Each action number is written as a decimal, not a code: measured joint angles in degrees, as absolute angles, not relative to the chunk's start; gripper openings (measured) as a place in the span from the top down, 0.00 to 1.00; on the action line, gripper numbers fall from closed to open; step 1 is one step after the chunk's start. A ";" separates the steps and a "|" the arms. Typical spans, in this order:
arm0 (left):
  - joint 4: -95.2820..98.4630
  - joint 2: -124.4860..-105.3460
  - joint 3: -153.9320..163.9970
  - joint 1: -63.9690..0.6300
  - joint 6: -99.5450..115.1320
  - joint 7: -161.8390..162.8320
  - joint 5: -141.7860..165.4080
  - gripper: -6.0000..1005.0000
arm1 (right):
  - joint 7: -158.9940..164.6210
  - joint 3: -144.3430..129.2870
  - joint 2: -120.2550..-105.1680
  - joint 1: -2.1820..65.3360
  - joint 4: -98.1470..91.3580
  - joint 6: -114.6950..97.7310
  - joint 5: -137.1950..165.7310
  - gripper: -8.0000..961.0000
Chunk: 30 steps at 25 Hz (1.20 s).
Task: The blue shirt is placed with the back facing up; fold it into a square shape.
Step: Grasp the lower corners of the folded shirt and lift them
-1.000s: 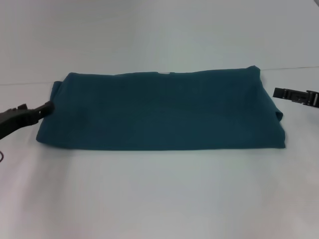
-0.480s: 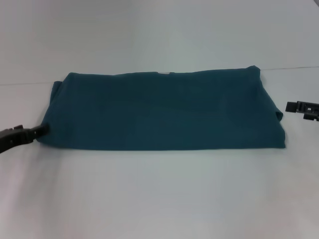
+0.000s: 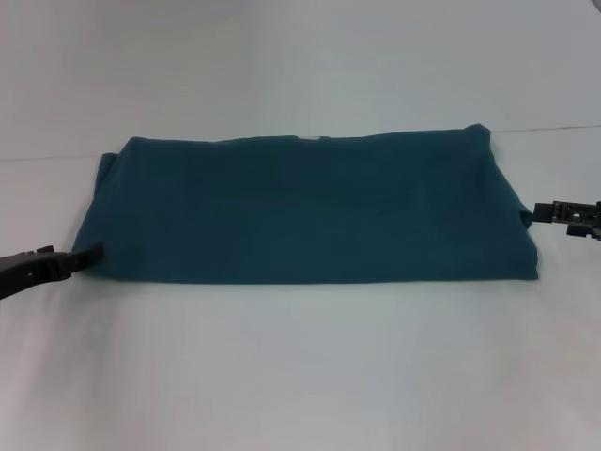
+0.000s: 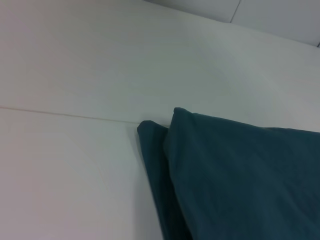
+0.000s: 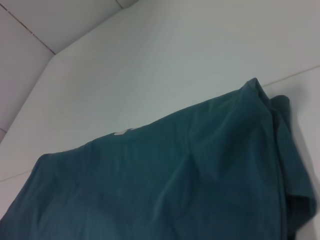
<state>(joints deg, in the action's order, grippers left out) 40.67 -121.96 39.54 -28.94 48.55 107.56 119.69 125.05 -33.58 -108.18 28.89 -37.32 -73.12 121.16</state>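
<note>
At the tip of my left gripper point(image 3: 92, 252), whose closure I cannot tell, sits the near left corner of the dark teal-blue short-sleeved shirt of soft matte fabric point(image 3: 305, 209), already folded to a long band on the white table point(image 3: 300, 376). My right gripper point(image 3: 540, 211), grip equally unreadable, meets the band's opposite end. I judge a clean fold needs every stacked layer pinched at each corner, then one end carried level across the other, edges aligned.
</note>
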 joint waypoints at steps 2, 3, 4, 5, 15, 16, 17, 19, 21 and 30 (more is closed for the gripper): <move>40.64 -121.97 39.55 -29.01 48.55 107.58 119.86 0.16 | 125.06 -33.50 -108.18 28.76 -37.30 -73.12 121.17 0.04; 40.59 -121.98 39.58 -29.03 48.56 107.61 120.00 0.16 | 125.06 -33.49 -108.19 28.74 -37.28 -73.12 121.18 0.04; 40.54 -121.99 39.60 -29.03 48.55 107.64 120.10 0.16 | 125.06 -33.49 -108.19 28.71 -37.25 -73.12 121.18 0.04; 40.48 -121.99 39.62 -29.04 48.55 107.66 120.17 0.16 | 125.07 -33.49 -108.20 28.65 -37.22 -73.12 121.19 0.04; 40.08 -121.99 40.44 -29.42 48.51 107.75 120.33 0.16 | 125.45 -33.99 -108.64 29.44 -35.19 -71.27 123.95 0.05; 40.07 -121.99 40.49 -29.44 48.51 107.75 120.32 0.16 | 125.48 -33.99 -108.70 29.47 -35.08 -71.01 124.12 0.05; 40.08 -121.99 40.48 -29.48 48.51 107.75 120.33 0.16 | 125.50 -33.99 -108.79 29.48 -34.97 -70.56 124.20 0.05; 40.08 -121.99 40.48 -29.53 48.51 107.75 120.33 0.16 | 125.52 -33.99 -108.88 29.45 -34.91 -70.03 124.21 0.05; 40.08 -121.99 40.48 -29.56 48.51 107.75 120.33 0.16 | 125.56 -33.99 -108.89 29.31 -34.79 -69.51 124.23 0.05; 40.38 -121.99 40.43 -29.72 48.38 107.69 120.32 0.16 | 125.60 -33.99 -109.00 29.37 -34.19 -67.80 124.28 0.06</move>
